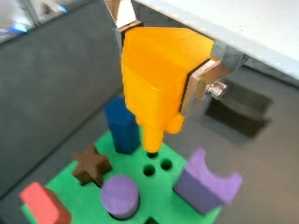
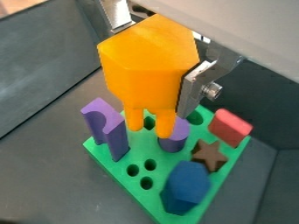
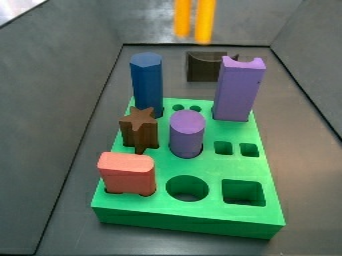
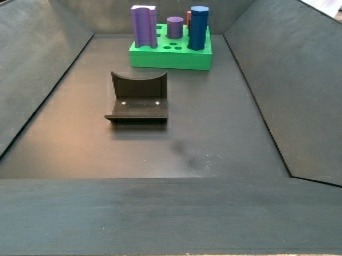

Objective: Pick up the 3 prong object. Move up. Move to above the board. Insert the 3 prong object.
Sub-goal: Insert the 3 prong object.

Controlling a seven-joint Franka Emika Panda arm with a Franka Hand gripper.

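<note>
My gripper (image 1: pixel 163 52) is shut on the 3 prong object (image 1: pixel 158 74), an orange-yellow block with its prongs pointing down. The silver fingers (image 1: pixel 201 77) clamp its sides, also in the wrist view (image 2: pixel 198 83). The object (image 2: pixel 140 74) hangs above the green board (image 1: pixel 73 194), with its prongs over the area near the small round holes (image 1: pixel 158 164). In a side view only the prongs (image 3: pixel 195 18) show, high above the board's (image 3: pixel 187 215) far end. The gripper is out of the side view that shows the board (image 4: pixel 171 62) far away.
On the board stand a blue hexagonal prism (image 3: pixel 146 80), a purple cylinder (image 3: pixel 187 133), a purple arch block (image 3: pixel 241 88), a brown star (image 3: pixel 138 127) and a red block (image 3: pixel 131 172). The fixture (image 4: pixel 138 97) stands on the dark floor beside the board. Grey walls enclose the bin.
</note>
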